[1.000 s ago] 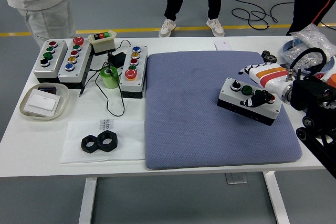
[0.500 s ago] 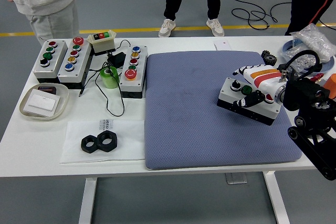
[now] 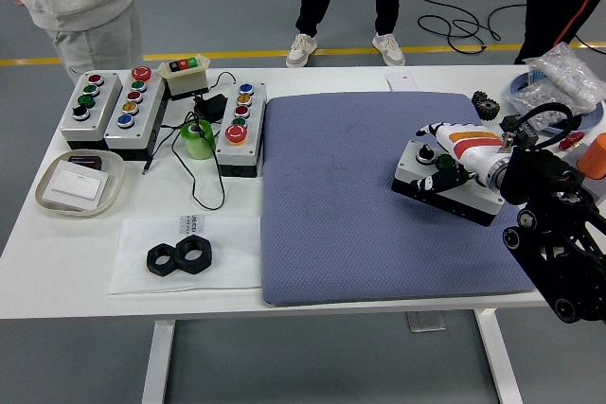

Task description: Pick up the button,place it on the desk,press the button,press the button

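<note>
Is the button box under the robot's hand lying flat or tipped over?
Flat. The button box sits on the blue mat with its buttons facing up, and the right hand rests over its top.

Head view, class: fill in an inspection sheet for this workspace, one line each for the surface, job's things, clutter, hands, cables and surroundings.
Surface: white table with a blue-grey mat over its middle and right.
Job's things: button box on the mat's right part, tilted.
Clutter: three more button boxes at far left, green tape roll, tray, two black nuts on a clear sheet, plastic bag at far right.
Hands: right hand lies over the button box, fingers spread over its top; left hand nothing seen.
Cables: black wire looping by the tape; more on the floor.
Surroundings: people standing beyond the far edge; yellow floor line.
</note>
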You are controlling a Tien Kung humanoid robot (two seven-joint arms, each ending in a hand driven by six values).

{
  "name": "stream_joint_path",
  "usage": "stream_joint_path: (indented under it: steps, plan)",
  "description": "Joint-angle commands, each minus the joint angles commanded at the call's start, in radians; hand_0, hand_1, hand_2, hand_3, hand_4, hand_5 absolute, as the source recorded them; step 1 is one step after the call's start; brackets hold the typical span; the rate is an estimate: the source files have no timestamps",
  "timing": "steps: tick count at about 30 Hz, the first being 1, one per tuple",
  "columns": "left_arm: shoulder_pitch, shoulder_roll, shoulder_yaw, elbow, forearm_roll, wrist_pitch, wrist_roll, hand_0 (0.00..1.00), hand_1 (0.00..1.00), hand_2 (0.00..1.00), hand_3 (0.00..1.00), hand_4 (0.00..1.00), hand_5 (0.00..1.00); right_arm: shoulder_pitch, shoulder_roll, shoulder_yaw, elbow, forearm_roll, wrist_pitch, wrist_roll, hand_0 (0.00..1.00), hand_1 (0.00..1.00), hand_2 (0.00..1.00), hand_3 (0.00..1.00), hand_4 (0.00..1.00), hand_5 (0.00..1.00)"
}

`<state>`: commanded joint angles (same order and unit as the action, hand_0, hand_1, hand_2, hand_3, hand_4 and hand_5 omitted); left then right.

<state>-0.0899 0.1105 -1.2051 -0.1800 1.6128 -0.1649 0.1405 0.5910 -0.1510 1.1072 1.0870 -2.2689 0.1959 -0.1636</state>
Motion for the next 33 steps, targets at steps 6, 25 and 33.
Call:
stream_joint_path:
  steps: [6,25,33]
  plan:
    - [0.002,0.001,0.000,0.000,0.004,-0.003,0.001,0.737,0.896,0.969,0.769,0.574,0.998,-0.013,0.025,0.047,-0.027,0.000,-0.007,0.005,0.905,0.873,0.913,0.924,0.890,0.404]
    - [0.004,-0.001,0.031,0.000,-0.008,-0.006,-0.004,0.737,0.896,0.971,0.770,0.572,0.998,-0.057,0.028,0.113,-0.072,0.000,-0.026,0.016,0.895,0.864,0.902,0.911,0.887,0.388]
    - [0.003,0.000,0.031,0.000,-0.008,-0.006,-0.003,0.737,0.896,0.971,0.768,0.573,0.998,-0.060,0.028,0.099,-0.083,0.000,-0.038,0.020,0.816,0.770,0.803,0.873,0.848,0.249]
